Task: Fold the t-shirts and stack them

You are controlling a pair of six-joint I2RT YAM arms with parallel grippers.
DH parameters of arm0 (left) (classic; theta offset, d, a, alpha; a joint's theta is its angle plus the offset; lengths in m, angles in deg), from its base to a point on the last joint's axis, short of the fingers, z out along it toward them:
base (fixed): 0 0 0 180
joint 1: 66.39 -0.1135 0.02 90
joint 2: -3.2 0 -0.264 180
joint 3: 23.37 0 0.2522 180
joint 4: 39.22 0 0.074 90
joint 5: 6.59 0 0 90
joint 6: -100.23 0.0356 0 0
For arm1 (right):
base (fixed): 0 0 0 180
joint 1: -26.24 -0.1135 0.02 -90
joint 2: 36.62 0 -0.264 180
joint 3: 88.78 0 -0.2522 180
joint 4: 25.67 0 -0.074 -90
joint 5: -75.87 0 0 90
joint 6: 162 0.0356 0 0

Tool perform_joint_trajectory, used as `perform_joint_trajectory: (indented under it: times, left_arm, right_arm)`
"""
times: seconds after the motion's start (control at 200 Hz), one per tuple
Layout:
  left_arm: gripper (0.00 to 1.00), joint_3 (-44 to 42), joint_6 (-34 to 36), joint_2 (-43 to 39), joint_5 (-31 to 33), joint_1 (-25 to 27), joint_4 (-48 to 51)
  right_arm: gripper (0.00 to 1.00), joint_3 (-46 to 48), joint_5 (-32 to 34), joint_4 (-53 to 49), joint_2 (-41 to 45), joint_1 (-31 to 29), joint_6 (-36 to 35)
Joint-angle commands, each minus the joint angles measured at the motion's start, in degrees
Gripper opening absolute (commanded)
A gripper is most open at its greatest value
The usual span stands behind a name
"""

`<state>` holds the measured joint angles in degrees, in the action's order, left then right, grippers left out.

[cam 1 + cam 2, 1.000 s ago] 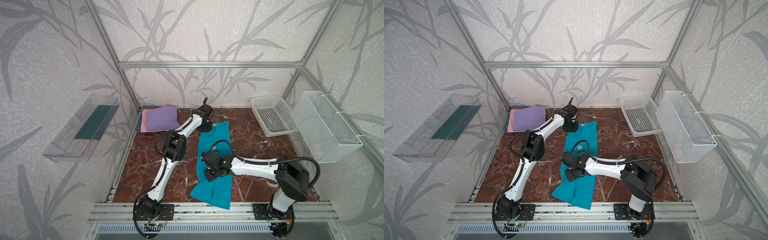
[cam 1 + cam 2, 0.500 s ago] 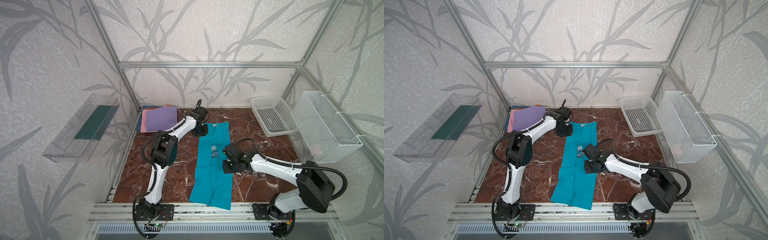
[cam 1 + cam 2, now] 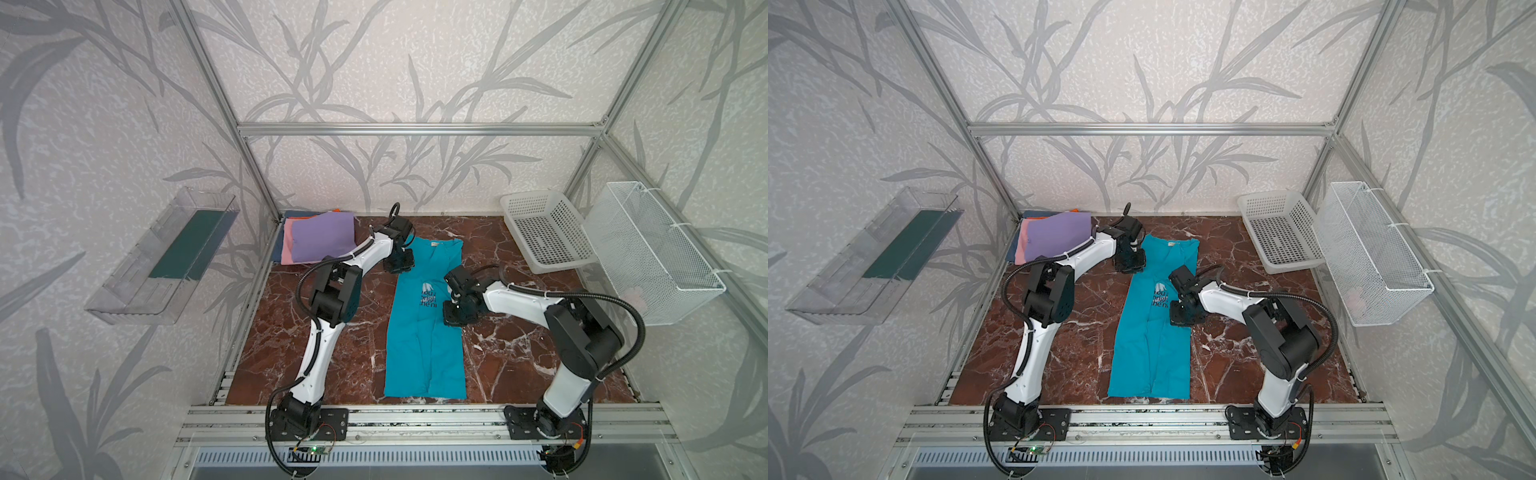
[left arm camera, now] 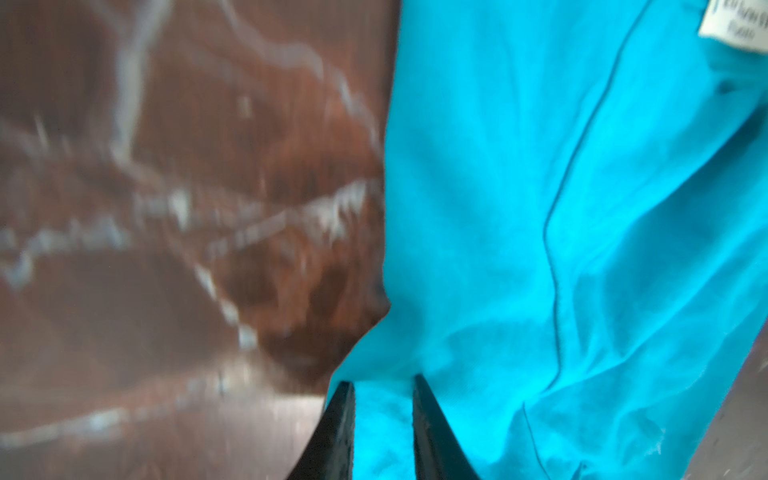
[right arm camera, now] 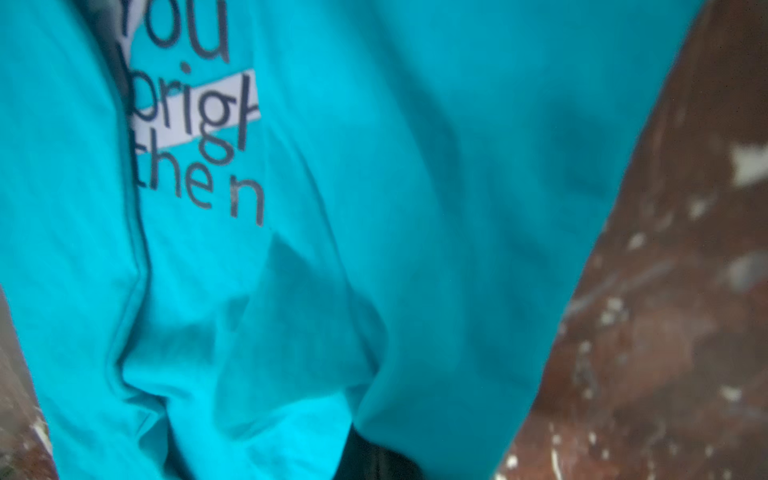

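I have the table (image 3: 332,353) in both top views, brown marble with white veins. The tee (image 3: 424,353) (image 3: 1150,357) lies in the middle of it as a long narrow strip. Both its sides are folded in, its collar is toward the back wall and its hem is at the front edge.

The stack (image 3: 322,239) (image 3: 1057,237) sits in the back left corner, well apart from the tee. It is lilac on top, with pink, blue and orange edges showing beneath. A white basket (image 3: 528,197) stands in the back right corner.

My left gripper (image 3: 399,266) (image 3: 1129,266) is down at the tee's left edge, just below the collar. On its wrist camera the gripper (image 4: 382,386) has its black fingers (image 4: 343,424) a narrow gap apart. Teal cloth (image 4: 540,208) fills that gap and the edge puckers toward them, so I read it as pinching the tee.

My right gripper (image 3: 457,318) (image 3: 1183,318) is at the tee's right edge, about level with the print. Its jaws are closed. On its wrist camera the tee (image 5: 415,208) drapes over the dark tip (image 5: 374,461) and the folds gather there, so it looks nipped.

The dark and white print (image 5: 195,112) is partly tucked under the fold. A white label (image 4: 735,25) shows at the collar.
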<state>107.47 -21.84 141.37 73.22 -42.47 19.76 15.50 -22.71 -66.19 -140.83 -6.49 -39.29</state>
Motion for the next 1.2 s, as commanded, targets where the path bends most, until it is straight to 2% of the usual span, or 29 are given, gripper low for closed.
perform_joint_trajectory:
  times: [0.0,0.095,0.205,0.345,0.435,0.585,0.675,0.765,0.905,1.01,1.11,1.195]
  left_arm:
    - [0.27,5.7,-0.5,4.4,1.1,-2.4,3.3]
    - [0.27,10.1,-0.3,6.0,1.8,-3.2,4.6]
    - [0.28,13.0,0.3,6.6,2.9,-3.8,5.3]
    - [0.29,15.7,-0.2,7.8,2.2,-4.3,6.6]
    - [0.29,14.0,-1.1,6.2,1.9,-4.3,6.0]
    - [0.30,3.8,-1.9,-4.0,3.4,-4.2,-0.9]
    - [0.31,-0.1,-1.5,-10.2,4.9,-4.2,-1.2]
    - [0.32,-6.0,-1.4,-17.2,5.4,-4.2,-0.9]
    - [0.32,-21.5,-0.7,-29.6,5.9,-3.6,-1.6]
    - [0.30,-35.3,0.2,-38.5,3.8,-2.5,-1.0]
    - [0.29,-47.2,1.7,-46.4,2.4,1.5,1.6]
    - [0.32,-55.4,0.4,-52.1,0.4,6.3,2.8]
  right_arm:
    - [0.03,-4.8,0.1,-3.2,-8.4,3.2,-4.8]
    - [0.01,-10.0,-1.2,-5.6,-11.6,3.6,-5.9]
    - [0.01,-10.5,-0.9,-5.7,-11.4,3.6,-5.7]
    - [0.01,-5.3,-0.1,-5.2,-8.2,3.6,-4.9]
    - [0.03,-0.6,-0.8,-3.1,-5.0,3.5,-4.4]
    - [0.15,3.1,-2.5,-1.1,2.2,3.5,-5.1]
    - [0.26,2.5,-1.9,-1.6,6.9,3.5,-5.3]
    - [0.32,1.6,-2.0,-3.3,11.5,3.6,-5.5]
    - [0.36,3.8,-1.9,-6.9,17.5,3.5,-3.8]
    - [0.33,9.4,-4.9,-7.1,23.2,2.7,-3.3]
    - [0.33,15.8,-6.7,-7.1,29.6,1.0,-1.0]
    - [0.33,20.8,-8.9,-7.6,34.0,-0.4,1.0]
